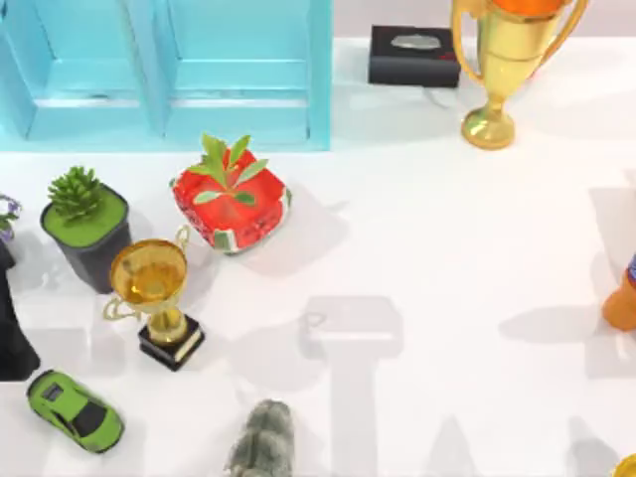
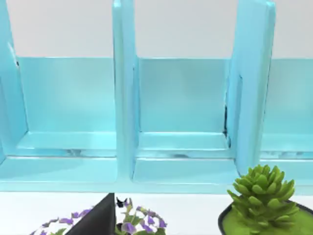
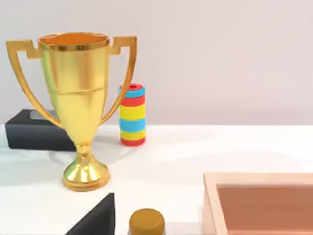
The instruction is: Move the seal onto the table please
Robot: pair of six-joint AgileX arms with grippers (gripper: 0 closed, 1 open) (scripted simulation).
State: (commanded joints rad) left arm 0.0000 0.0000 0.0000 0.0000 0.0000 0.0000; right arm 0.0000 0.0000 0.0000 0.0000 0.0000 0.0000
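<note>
Facing the blue cabinet [image 1: 169,70] from the left side of the worktop [image 1: 447,248], the left hand [image 2: 98,223] is looking over a purple flower [image 2: 132,220] and a succulent [image 2: 261,196]. The right hand [image 3: 98,218] is pointing from the right side toward the big trophy [image 3: 80,98] at the far right. I cannot tell how far either hand is opening or whether either is holding anything, but the seal is sitting at the front of the worktop.
</note>
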